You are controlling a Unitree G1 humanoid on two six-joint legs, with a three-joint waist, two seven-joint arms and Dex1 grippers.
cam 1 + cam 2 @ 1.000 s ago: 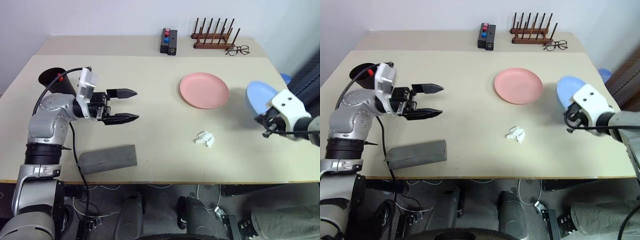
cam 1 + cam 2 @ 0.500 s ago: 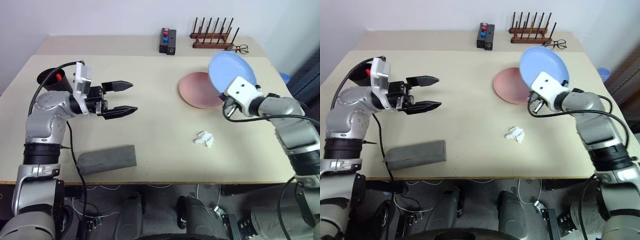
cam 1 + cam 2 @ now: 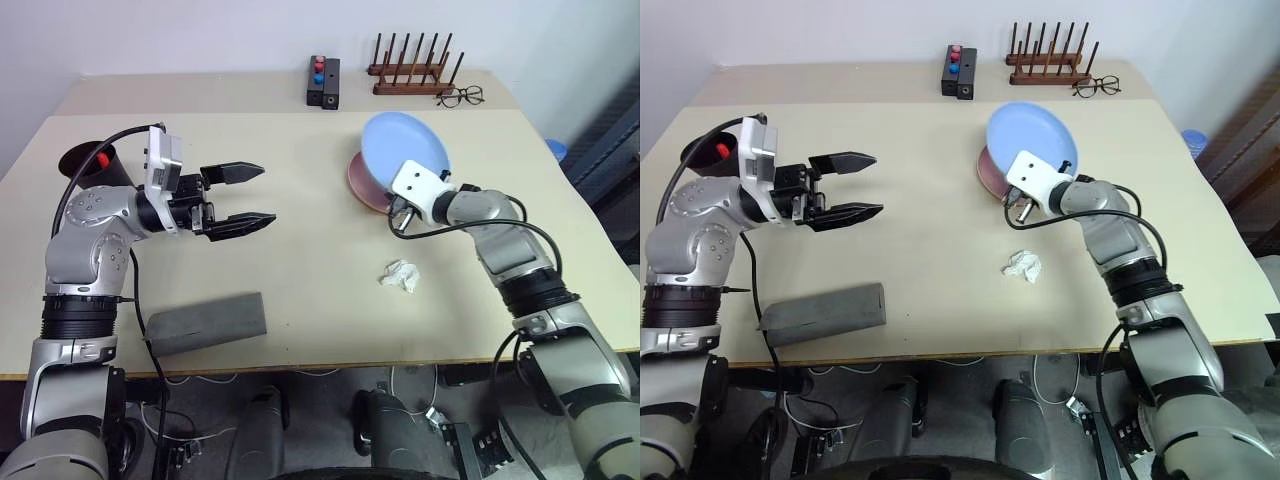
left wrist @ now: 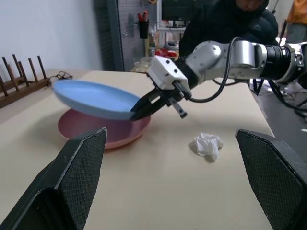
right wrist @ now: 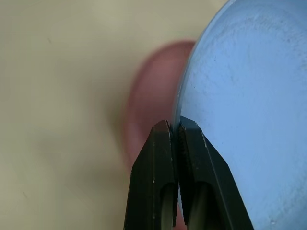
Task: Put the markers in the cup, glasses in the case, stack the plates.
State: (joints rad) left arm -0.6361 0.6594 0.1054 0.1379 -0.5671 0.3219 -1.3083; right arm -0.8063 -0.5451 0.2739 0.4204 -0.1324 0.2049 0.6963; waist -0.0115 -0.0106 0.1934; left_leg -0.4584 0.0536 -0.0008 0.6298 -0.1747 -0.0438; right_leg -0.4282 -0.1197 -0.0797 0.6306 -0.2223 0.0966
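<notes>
Plates are the step in hand: the blue plate hangs tilted above the pink plate, which lies flat on the table.

Going from the left side, the cup stands by the table's left edge, towards the back, with a red marker cap showing in its mouth. Just beside it, the left gripper hovers level over bare table with its fingers spread wide and nothing between them. The grey case lies shut near the front edge below that arm. A crumpled tissue sits in front of the plates.

On the right, the right gripper pinches the near rim of the blue plate, fingers closed tight on the thin edge, so the plate stretches away from the hand, out over the pink one.

The hold is a narrow pinch on one edge, so the plate could pivot or slip in the fingers under its own weight. If released while tilted, its near rim would probably strike first and the plate might slide off centre or shove the pink plate. Lowering too far could press the fingertips into the pink plate's rim.
</notes>
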